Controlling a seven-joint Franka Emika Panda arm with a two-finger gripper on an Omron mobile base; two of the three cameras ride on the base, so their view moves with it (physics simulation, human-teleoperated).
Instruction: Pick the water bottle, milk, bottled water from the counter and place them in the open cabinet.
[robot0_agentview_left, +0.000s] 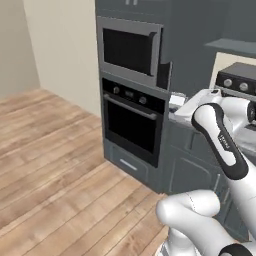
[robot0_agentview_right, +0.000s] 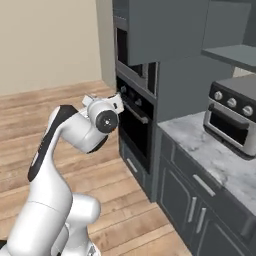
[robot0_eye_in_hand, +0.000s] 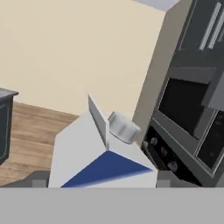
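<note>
hand view: milk (robot0_eye_in_hand: 103, 162) carton sits right up against the camera, between the gripper (robot0_eye_in_hand: 101, 183) finger bases, white gabled top and grey round cap showing, blue band below; gripper clamped on the milk, carton held off any surface; beyond it wood floor (robot0_eye_in_hand: 30, 127) and cream wall; wall oven (robot0_eye_in_hand: 186, 109) stack to the right; right base view: arm folded, wrist raised near the wall oven; marble countertop (robot0_agentview_right: 210, 150) to the right carries a toaster oven (robot0_agentview_right: 232, 117); open cabinet (robot0_agentview_right: 232, 54) shelf above it
</note>
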